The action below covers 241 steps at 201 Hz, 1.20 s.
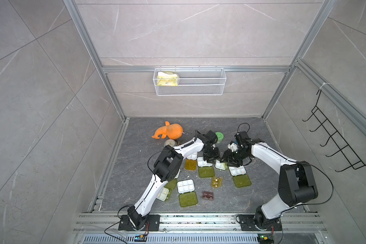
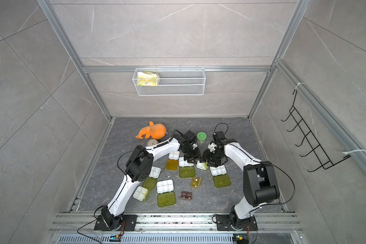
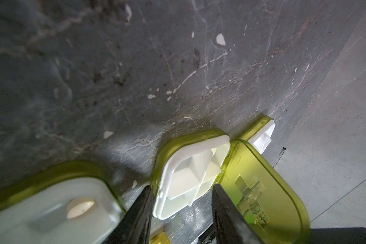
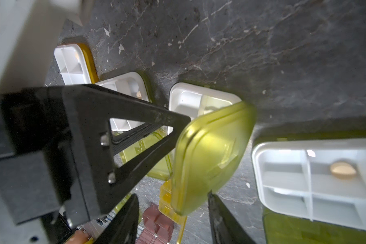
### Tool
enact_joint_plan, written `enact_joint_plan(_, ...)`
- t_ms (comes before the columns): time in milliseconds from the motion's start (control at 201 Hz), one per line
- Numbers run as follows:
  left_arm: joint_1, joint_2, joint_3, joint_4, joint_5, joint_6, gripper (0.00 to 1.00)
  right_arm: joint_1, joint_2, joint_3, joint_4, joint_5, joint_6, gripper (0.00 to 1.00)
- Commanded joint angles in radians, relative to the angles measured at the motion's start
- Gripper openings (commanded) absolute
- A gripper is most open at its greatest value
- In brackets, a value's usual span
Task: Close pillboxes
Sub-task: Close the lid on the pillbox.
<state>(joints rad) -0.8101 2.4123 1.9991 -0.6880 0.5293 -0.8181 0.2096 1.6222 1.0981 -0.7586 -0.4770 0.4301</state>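
My left fingers (image 3: 226, 211) are spread, one on each side of a corner of the white tray (image 3: 188, 179). They pinch nothing, and I cannot tell if they really touch it. My right fingers (image 4: 222, 219) are spread too, with nothing clamped. The tip of one meets the lower edge of the yellow-green lid (image 4: 209, 156), which stands half raised on its hinge. This pillbox (image 1: 220, 165) sits in the middle of the desk (image 1: 251, 200), a little to the far side, between my two arms.

I judge that the step is to fold this lid down. To do it well, I think the left fingers should only brace the tray so that it does not slide. One of them is very near the lid's side edge in the right wrist view and must give room before the lid lands. The right fingers should push, not grip. They should follow the arc around the hinge, then press on the free edge opposite the hinge until it seats. The plastic looks light and smooth, so a sideways push would probably move the whole box.

Just right of it lies the right neighbour box (image 1: 237, 170), and just left of it the left neighbour box (image 1: 202, 162). Both are open, and I should stay clear of them.
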Motion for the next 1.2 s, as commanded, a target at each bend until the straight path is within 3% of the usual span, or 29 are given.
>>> enact_joint_plan(0, -0.008, -0.006, 0.01, -0.014, 0.023, 0.029, 0.47, 0.01, 0.016, 0.029, 0.0, -0.011, 0.013, 0.55)
enact_joint_plan(1195, -0.004, -0.054, 0.009, -0.049, -0.027, 0.06, 0.46, 0.034, 0.001, 0.055, 0.026, -0.045, 0.025, 0.56)
